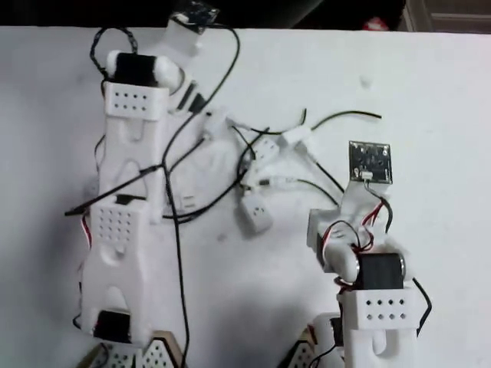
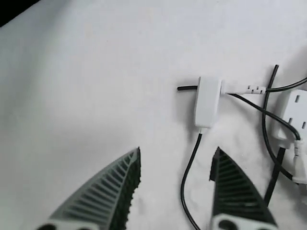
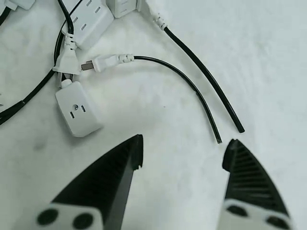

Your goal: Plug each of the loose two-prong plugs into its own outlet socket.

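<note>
white outlet block [image 2: 295,112] half cut off at the view's edge, under a black cord [image 2: 254,107]

white plug [image 3: 104,62] unplugged, lying flat; near white socket [image 3: 76,113]

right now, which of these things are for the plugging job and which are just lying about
For the job: white cube-shaped outlet socket; loose white two-prong plug on black cord; white multi-slot outlet block.
Lying about: white tabletop; long black cable running beside an arm.
</note>
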`<act>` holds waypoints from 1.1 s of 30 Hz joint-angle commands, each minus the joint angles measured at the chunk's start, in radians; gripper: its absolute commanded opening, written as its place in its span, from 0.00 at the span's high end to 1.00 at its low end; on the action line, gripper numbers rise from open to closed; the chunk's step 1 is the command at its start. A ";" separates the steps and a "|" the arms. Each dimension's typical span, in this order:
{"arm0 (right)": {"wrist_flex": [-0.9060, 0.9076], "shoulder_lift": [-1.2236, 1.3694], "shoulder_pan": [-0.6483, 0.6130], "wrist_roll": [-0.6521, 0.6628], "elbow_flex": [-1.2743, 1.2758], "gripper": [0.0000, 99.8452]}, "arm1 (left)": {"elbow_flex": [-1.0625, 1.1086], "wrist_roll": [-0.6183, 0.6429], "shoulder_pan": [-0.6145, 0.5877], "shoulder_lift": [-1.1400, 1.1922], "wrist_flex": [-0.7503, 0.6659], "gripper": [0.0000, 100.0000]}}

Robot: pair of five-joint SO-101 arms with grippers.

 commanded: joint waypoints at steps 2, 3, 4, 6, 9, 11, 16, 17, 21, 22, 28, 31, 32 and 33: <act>-0.019 0.005 -0.010 -0.009 -0.006 0.73 | 0.155 -0.058 -0.039 -0.127 0.006 0.76; -0.021 0.005 -0.010 -0.008 -0.006 0.73 | 0.216 -0.071 -0.038 -0.170 0.005 0.76; -0.021 0.005 -0.010 -0.008 -0.006 0.73 | 0.288 -0.080 -0.035 -0.217 0.005 0.76; -0.021 0.005 -0.010 -0.005 -0.006 0.73 | 0.427 -0.094 -0.021 -0.317 0.002 0.76; -0.021 0.005 -0.010 -0.005 -0.006 0.73 | 0.620 -0.098 0.008 -0.453 -0.002 0.76; -0.021 0.005 -0.010 -0.005 -0.006 0.73 | 0.727 -0.098 0.025 -0.526 -0.005 0.76; -0.022 0.005 -0.010 -0.005 -0.005 0.73 | 0.941 -0.222 0.027 -0.641 -0.011 0.76; -0.022 0.005 -0.010 -0.005 -0.005 0.73 | 0.977 -0.292 0.012 -0.650 -0.011 0.76; -0.022 0.005 -0.010 -0.005 -0.003 0.73 | 1.117 -0.543 -0.062 -0.664 -0.051 0.76; -0.022 0.005 -0.010 -0.005 -0.003 0.73 | 1.151 -0.586 -0.082 -0.664 -0.069 0.76; -0.022 0.005 -0.010 -0.005 -0.003 0.73 | 1.378 -0.772 -0.151 -0.671 -0.213 0.76; -0.022 0.005 -0.010 -0.005 -0.003 0.73 | 1.458 -0.801 -0.154 -0.671 -0.264 0.76; -0.022 0.005 -0.010 -0.005 -0.003 0.73 | 1.475 -0.801 -0.154 -0.673 -0.273 0.76; -0.022 0.005 -0.010 -0.005 -0.003 0.73 | 1.487 -0.801 -0.154 -0.673 -0.279 0.76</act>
